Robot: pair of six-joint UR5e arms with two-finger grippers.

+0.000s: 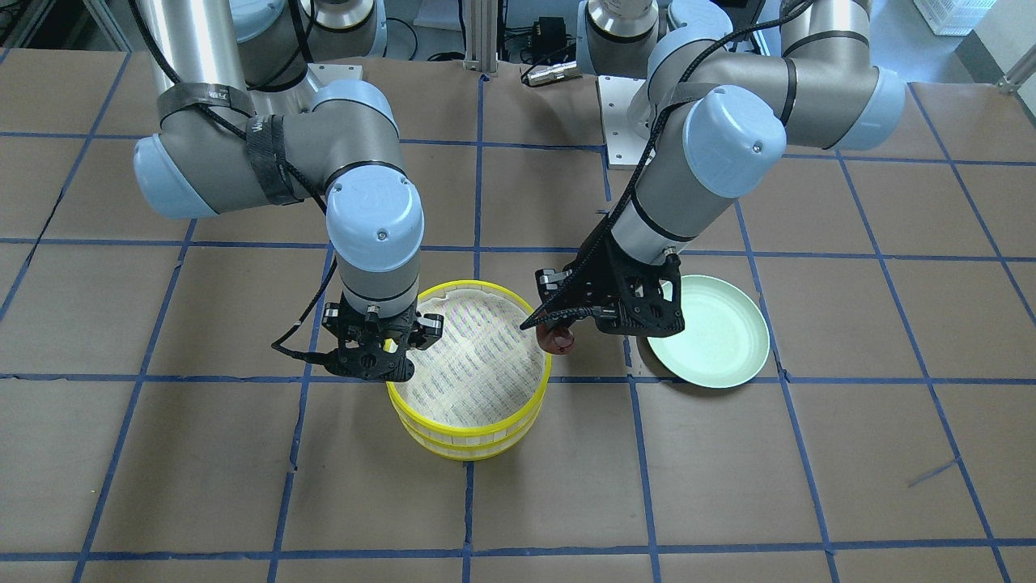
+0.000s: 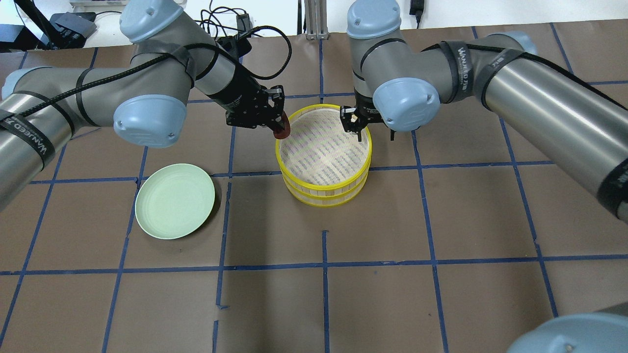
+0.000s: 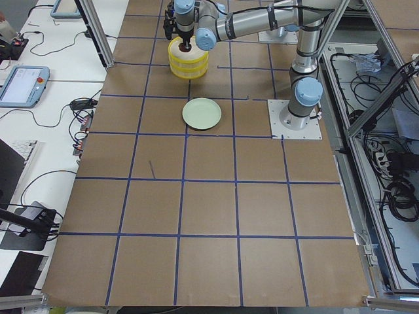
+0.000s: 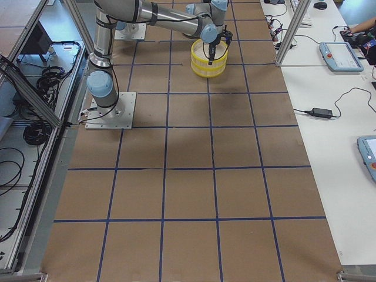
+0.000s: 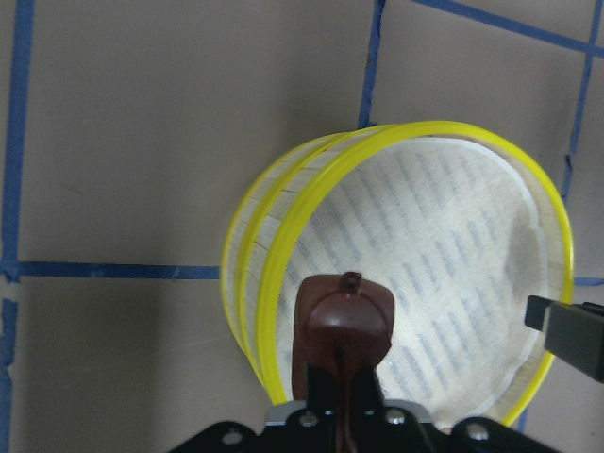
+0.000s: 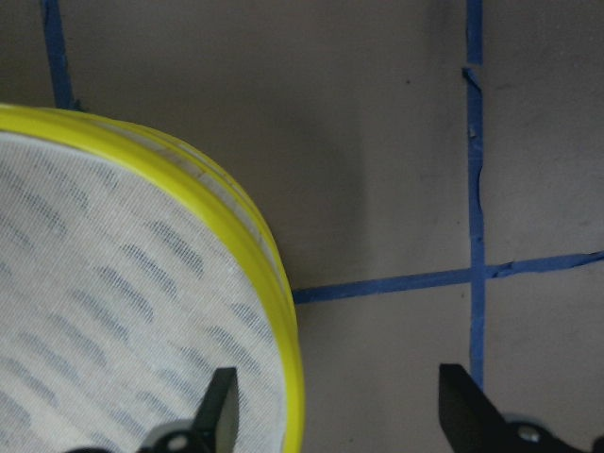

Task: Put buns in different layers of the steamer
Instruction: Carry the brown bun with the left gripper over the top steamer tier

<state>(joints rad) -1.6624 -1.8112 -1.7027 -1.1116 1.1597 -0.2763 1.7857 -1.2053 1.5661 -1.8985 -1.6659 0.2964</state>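
The two steamer layers are stacked: the top layer [image 2: 324,185] shows a yellow rim and a bare cream woven bottom, and the lower layer [image 1: 469,449] sits under it. My left gripper [image 2: 278,128] is shut on the reddish-brown bun [image 2: 283,131] and holds it over the top layer's rim on my left side; the bun [image 5: 344,316] shows at the bottom centre of the left wrist view. My right gripper [image 6: 344,420] is open and straddles the top rim [image 6: 255,255], with one finger [image 6: 222,415] inside and the other outside. The white bun is hidden.
A pale green plate [image 2: 174,201] lies bare on the brown table, to the left of the steamer in the overhead view. Blue tape lines grid the table. Both arms reach in from the robot's side toward the steamer [image 1: 486,285].
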